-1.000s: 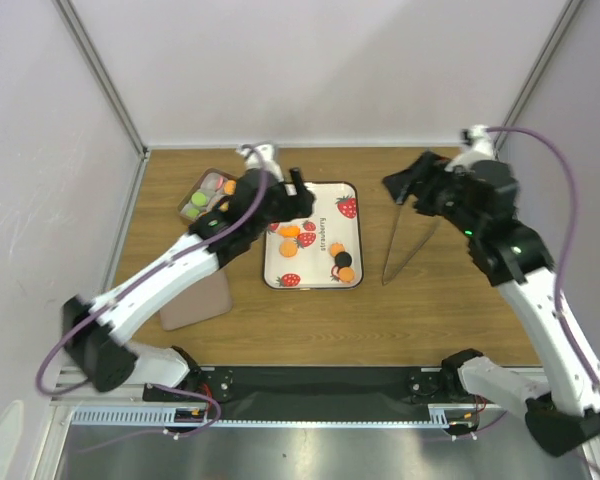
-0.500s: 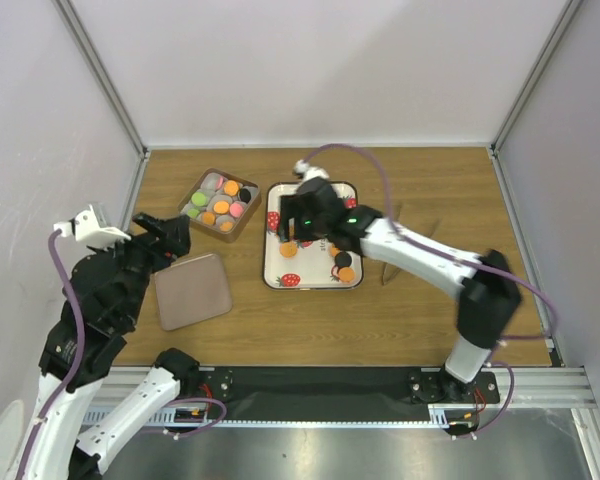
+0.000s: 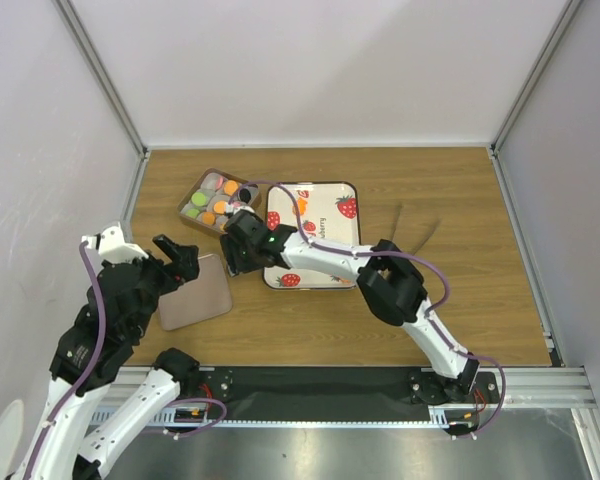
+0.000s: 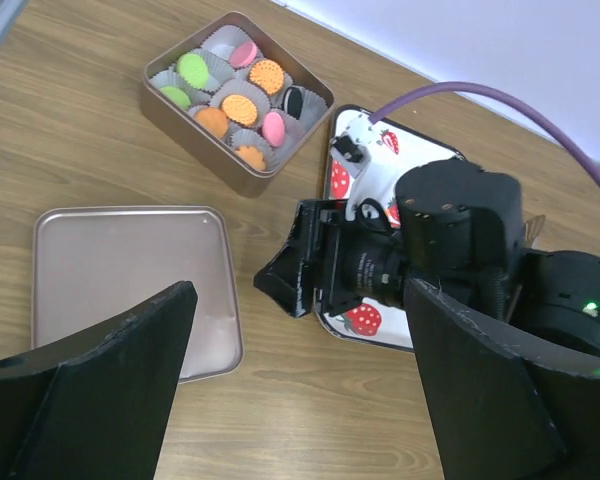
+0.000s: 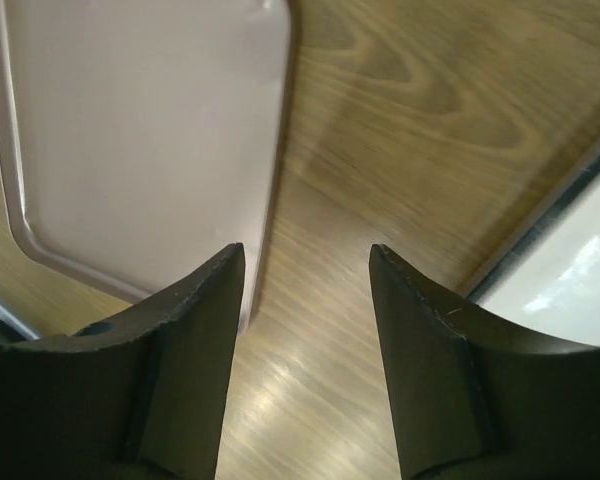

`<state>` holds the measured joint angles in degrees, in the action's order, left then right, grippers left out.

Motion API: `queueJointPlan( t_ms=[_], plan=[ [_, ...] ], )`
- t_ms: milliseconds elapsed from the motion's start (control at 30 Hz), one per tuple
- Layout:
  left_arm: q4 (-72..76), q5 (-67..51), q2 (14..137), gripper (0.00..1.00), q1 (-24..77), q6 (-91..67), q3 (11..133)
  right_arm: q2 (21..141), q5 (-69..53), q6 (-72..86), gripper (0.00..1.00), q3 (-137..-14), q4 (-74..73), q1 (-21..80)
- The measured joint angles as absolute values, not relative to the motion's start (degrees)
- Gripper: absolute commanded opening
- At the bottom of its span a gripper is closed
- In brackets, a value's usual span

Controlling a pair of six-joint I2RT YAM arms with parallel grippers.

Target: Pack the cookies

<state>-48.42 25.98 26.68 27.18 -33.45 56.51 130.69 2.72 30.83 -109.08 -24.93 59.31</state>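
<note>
Cookies [image 4: 268, 75]: orange, green, pink and black discs, each in a white paper cup, packed in an open square tin [image 4: 195, 145]. The tin sits near the far-left corner of the tabletop.

The tin's lid [image 4: 130, 280] lies flat, hollow side up, toward the left edge and closer to the near edge than the tin. It is apart from the tin.

A white tray [image 3: 320, 205] printed with strawberries sits mid-table, just right of the tin. The right arm lies across its near half, so I cannot tell whether any cookies are on it.

Right gripper [image 3: 232, 252]: reached across to the tray's left rim, low over bare wood between tray and lid. Its fingers [image 5: 190, 350] are apart with nothing between them; the lid's edge shows beyond one and the tray's rim beyond the other.

Left gripper [image 3: 178, 258]: raised above the lid's far-left part, facing the tin and the right gripper. Its fingers [image 4: 110, 390] are spread wide and empty.

Tongs [image 3: 399, 218] lie right of the tray. A purple cable [image 4: 500, 100] arcs over the right wrist.
</note>
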Motion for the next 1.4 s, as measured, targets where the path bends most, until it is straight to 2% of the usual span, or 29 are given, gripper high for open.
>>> queueJointPlan(
  t_ms=[700, 1067, 1300, 1400],
  plan=[
    [-50.3, 28.4, 25.7, 0.93, 27.2, -32.3, 58.3, 145.1, 7.9, 30.8, 0.43, -126.9, -30.3, 62.7],
    [-50.3, 28.4, 25.7, 0.94, 27.2, -32.3, 58.3, 146.2, 13.2, 28.9, 0.41, -129.4, -33.7, 64.8],
    [-50.3, 28.4, 25.7, 0.93, 27.2, -32.3, 58.3, 147.7, 16.4, 27.3, 0.32, -131.9, -35.6, 65.9],
    [-50.3, 28.4, 25.7, 0.93, 27.2, -32.3, 58.3, 147.7, 16.7, 26.9, 0.22, -131.9, -35.8, 66.0]
  ],
)
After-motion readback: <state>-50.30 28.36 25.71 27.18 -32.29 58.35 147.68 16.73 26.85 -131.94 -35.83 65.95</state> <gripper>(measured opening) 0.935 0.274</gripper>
